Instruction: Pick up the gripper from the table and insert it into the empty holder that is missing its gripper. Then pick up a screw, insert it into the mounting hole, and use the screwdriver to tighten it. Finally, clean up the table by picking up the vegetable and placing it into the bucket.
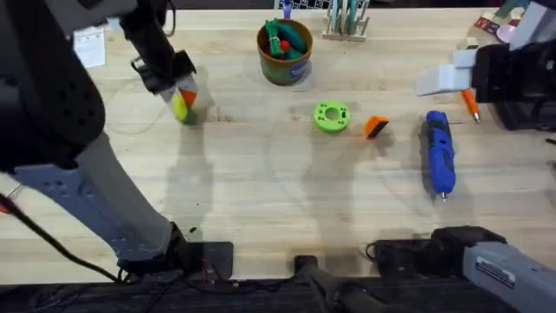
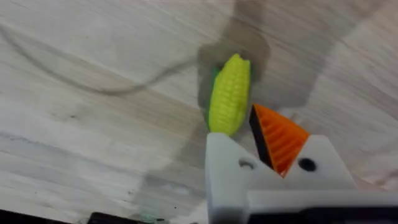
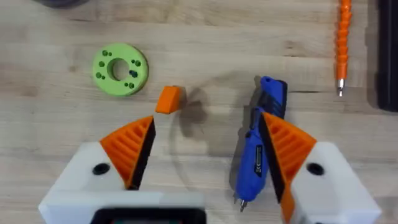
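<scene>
At about ten o'clock on the table (image 1: 261, 200), the left gripper (image 1: 182, 97) hangs over the vegetable (image 1: 181, 107), a yellow corn cob with a green end. The left wrist view shows this gripper carrying only one orange pad; its other white bracket, the holder (image 2: 227, 168), is bare and rests against the cob (image 2: 229, 94). Whether the cob is actually pinched cannot be told. Near one o'clock of centre lies the loose orange wedge (image 1: 376, 127), just right of a green disc (image 1: 331, 116) and left of the blue screwdriver (image 1: 439, 153). At three o'clock the right gripper (image 3: 208, 155) hovers with its two orange pads spread wide and empty, the orange wedge (image 3: 168, 99) ahead of them, probably lined up for pickup. The bucket (image 1: 285, 52), at twelve o'clock, already holds green and red toys.
</scene>
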Available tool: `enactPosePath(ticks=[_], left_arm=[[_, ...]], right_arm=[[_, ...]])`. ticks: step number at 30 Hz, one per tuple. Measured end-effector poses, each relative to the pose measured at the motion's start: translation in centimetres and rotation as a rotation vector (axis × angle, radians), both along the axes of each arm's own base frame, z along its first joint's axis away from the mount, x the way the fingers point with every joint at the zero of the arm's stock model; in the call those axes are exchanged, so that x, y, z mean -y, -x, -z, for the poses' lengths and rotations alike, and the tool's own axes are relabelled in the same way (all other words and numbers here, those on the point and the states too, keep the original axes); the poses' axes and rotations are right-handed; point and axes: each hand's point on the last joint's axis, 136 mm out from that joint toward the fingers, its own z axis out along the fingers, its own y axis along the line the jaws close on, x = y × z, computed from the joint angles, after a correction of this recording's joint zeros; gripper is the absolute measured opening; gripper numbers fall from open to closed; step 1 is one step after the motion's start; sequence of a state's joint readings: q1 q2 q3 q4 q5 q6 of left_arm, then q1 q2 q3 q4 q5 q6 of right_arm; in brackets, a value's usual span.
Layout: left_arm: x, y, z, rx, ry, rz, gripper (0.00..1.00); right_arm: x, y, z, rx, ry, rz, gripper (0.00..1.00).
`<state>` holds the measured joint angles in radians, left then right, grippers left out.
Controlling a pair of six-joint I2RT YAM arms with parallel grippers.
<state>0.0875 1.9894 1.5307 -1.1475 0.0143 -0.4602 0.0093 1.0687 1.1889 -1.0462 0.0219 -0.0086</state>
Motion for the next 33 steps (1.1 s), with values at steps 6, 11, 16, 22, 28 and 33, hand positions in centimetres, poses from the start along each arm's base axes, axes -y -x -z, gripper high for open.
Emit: enactPosePath(ticks=[6, 11, 16, 22, 28, 33], left_arm=[[-0.1, -1.6, -7.6, 0.165, -0.016, 0.023, 0.003], [-0.1, -0.8, -13.4, 0.286, -0.034, 0.052, 0.003], [0.0, 0.6, -16.0, 0.336, -0.042, 0.065, 0.003], [0.0, 1.6, -17.2, 0.355, -0.048, 0.074, 0.839], [-0.2, 3.8, -18.3, 0.337, -0.073, 0.074, 0.985], [-0.5, 6.7, -20.4, 0.409, -0.118, 0.088, 0.985]], right_arm=[[0.0, 0.0, 0.0, 0.0, 0.0, 0.0, 0.991], [0.0, 0.0, 0.0, 0.0, 0.0, 0.0, 0.991], [0.0, 0.0, 0.0, 0.001, 0.0, 0.0, 0.992], [0.0, 0.0, 0.0, 0.0, 0.0, 0.0, 0.991], [0.0, 0.0, 0.0, 0.0, 0.0, 0.0, 0.991], [0.0, 0.0, 0.0, -0.002, 0.0, 0.0, 0.991]])
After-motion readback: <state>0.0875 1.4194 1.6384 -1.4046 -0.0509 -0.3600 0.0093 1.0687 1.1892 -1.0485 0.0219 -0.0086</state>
